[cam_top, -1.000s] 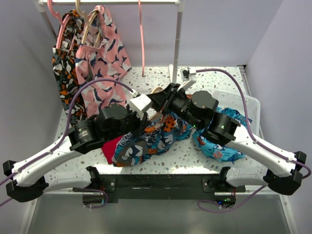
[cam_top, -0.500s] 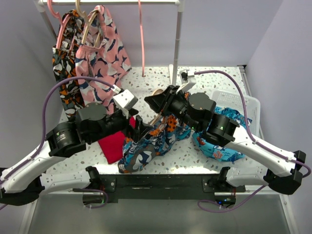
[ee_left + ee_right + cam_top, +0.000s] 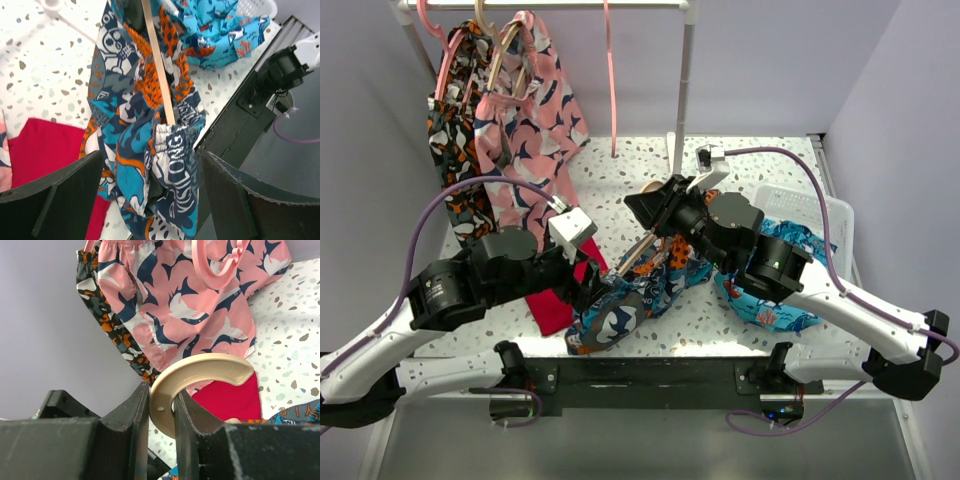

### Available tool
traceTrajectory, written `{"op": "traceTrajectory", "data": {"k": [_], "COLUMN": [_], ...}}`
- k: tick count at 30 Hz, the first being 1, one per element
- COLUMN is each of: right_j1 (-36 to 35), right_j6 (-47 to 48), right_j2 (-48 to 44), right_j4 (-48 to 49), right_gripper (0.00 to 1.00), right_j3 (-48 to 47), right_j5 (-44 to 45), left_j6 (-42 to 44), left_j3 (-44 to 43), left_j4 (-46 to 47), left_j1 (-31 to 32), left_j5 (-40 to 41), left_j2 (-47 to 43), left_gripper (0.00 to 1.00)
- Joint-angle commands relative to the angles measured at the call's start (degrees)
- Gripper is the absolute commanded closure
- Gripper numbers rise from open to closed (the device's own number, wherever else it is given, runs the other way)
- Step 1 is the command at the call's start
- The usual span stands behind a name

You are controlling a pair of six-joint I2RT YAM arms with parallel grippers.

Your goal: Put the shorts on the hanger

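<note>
Two black robot arms over a white speckled table, bases at its near edge.

Right gripper: clenches both dark fingers on the curved hook of a slim tan open-frame hanger and holds it up off the table. Below that grip, one thin arm of the tan hanger, slanted down and to the left, with its far end buried in a pair of soft shorts in a busy print of teal, orange, navy and white.

Left gripper: stands wide open and grasps nothing. Between and just beyond its two dark fingers, in the left wrist view, the gathered waistband of the printed shorts, bunched around the end of the hanger arm. Cannot tell whether either finger touches the cloth.

Printed shorts heaped on the table near its front edge, between the two arms.

Just left of them, a flat red cloth. To the right, lighter turquoise shorts with small red-orange figures, beside a white plastic basket.

At the back left, pink shorts with navy and white shapes on a tan hanger from a white rail, next to a dark orange-and-white patterned garment.
</note>
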State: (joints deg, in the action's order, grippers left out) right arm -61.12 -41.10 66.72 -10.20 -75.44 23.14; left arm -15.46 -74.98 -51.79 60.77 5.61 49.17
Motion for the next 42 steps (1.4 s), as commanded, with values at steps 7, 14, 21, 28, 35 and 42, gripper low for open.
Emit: {"op": "traceTrajectory", "data": {"k": [7,14,21,28,35,42], "right_j1": [-0.31,-0.31,-0.31,-0.22,-0.23,-0.31], "right_j6": [1.11,1.02,0.76,0.76,1.02,2.51], "right_j2": [-1.86,-1.68,-1.42,-1.42,-1.68,-0.71], "right_j4": [1.41,1.05,1.32,1.23,1.23,0.88], "right_gripper": [1.00,1.00,1.00,1.00,1.00,0.68], "right_j3": [-0.15,-0.32,0.03,0.82,1.96,1.88], "right_j5": [2.62,2.97,3.49,4.29,4.81,4.20], "left_j6": [-2.11,-3.52,-5.19,-5.10,-6.50,-8.09], "left_j3": [5.89,9.76,14.33,20.13,22.33,22.51], "left_j4": [4.15,7.05,14.07,21.37,21.73,20.32], "left_j1": [0.13,0.05,0.05,0.05,0.05,0.05], "left_j5": [-5.07,-4.64,-0.86,2.29,7.40,6.53], "left_j2": [-0.48,0.05,-1.44,-3.02,-6.09,-8.56], "left_gripper": [0.18,0.24,0.50,0.86,1.00,1.00]}}
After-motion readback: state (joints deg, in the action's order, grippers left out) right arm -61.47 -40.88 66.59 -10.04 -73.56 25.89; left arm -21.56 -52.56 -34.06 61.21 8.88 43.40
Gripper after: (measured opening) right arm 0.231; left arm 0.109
